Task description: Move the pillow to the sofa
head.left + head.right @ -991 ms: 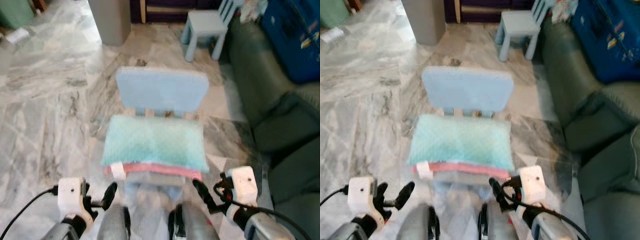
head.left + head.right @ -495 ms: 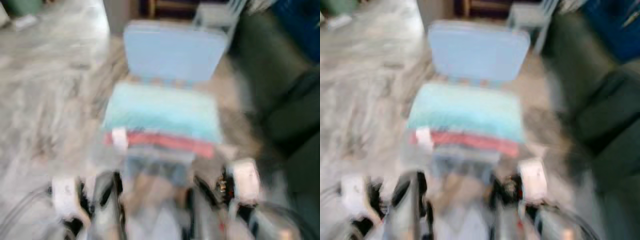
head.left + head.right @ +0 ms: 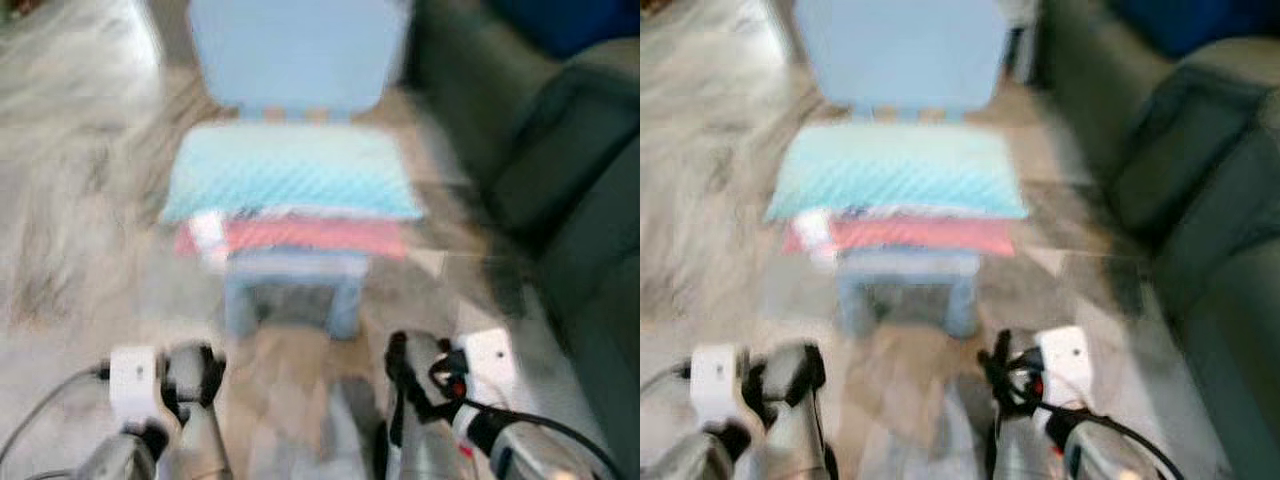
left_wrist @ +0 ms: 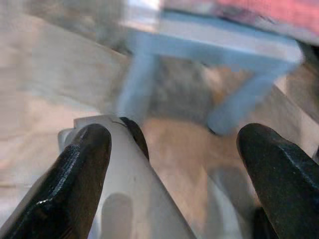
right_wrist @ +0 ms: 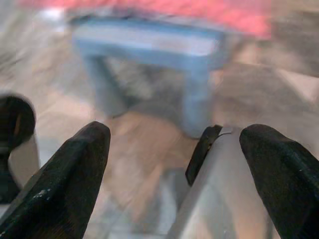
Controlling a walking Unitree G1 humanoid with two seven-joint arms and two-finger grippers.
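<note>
the head views are blurred. a pale teal pillow point(image 3: 290, 172) lies flat on the seat of a small light-blue chair point(image 3: 295, 50), with a pink-red layer point(image 3: 300, 237) showing under its near edge and a white tag point(image 3: 207, 232) at the near left corner. the chair stands on grey marble floor point(image 3: 70, 200) straight ahead of the robot, its backrest on the far side. a dark green sofa point(image 3: 560, 190) runs along the right, just beside the chair and apart from the pillow. the left gripper point(image 4: 174, 164) and right gripper point(image 5: 174, 164) are held low in front of the chair's front legs, short of the pillow, each with its two black fingers spread wide apart and holding nothing.
</note>
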